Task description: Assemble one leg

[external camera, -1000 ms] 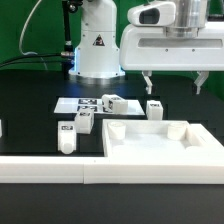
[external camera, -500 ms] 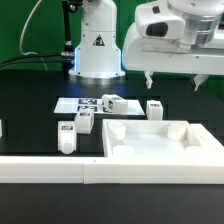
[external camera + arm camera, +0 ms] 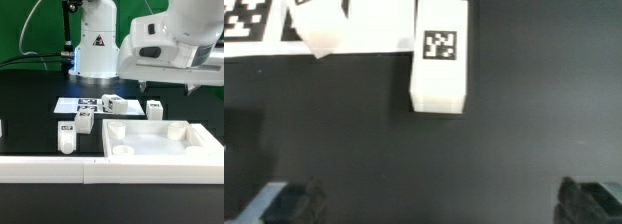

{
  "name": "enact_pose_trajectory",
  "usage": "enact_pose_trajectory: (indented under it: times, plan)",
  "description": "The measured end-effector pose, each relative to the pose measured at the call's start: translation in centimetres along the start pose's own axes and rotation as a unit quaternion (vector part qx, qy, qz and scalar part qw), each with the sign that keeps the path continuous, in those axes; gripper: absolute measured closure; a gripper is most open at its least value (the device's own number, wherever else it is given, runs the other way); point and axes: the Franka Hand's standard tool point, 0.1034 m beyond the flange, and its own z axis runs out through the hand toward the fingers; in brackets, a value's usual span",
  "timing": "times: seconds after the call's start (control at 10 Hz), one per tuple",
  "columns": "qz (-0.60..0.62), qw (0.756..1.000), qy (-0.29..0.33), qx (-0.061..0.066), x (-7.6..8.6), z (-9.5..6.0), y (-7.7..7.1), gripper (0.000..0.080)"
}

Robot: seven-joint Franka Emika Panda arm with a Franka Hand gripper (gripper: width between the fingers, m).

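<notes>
Gripper [image 3: 169,85] is seen wide open, nothing held. In the wrist view its dark fingertips [image 3: 288,200] are set far apart, with only bare matte black table [image 3: 35,90] between them; the gripper [image 3: 438,200] is held clear above the surface.

The leg [image 3: 155,109] is found on the table below the gripper, nearer the finger on the exterior view's left and just beside the tray part's far rim. It is a short square-section post of smooth white plastic, with a black-and-white tag on its side [image 3: 438,75].

Tray part [image 3: 150,152]: large white plastic, raised walls, round recesses. The marker board [image 3: 72,104] is flat, thin and tagged. Another white post [image 3: 112,101] is seen at its edge.
</notes>
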Motion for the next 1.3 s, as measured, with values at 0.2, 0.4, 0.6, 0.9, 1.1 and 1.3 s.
enact_pose_trajectory:
  times: [0.2,0.4,0.6,0.9,1.1,1.3]
  plan:
    - [0.011,1.000,-0.011,0.026,0.1,0.3,-0.2,0.0151]
    - [0.021,0.999,-0.021,0.043,0.2,0.8,0.0,0.0151]
    - [0.021,0.999,-0.018,0.044,0.3,0.8,-0.1,0.0151]
    - [0.024,0.998,-0.039,0.044,-0.1,1.4,0.1,0.0151]
    - [0.035,0.987,-0.147,0.054,-0.8,2.6,0.1,0.0151]
    - [0.033,0.977,-0.203,0.058,0.1,3.2,0.3,0.0151]
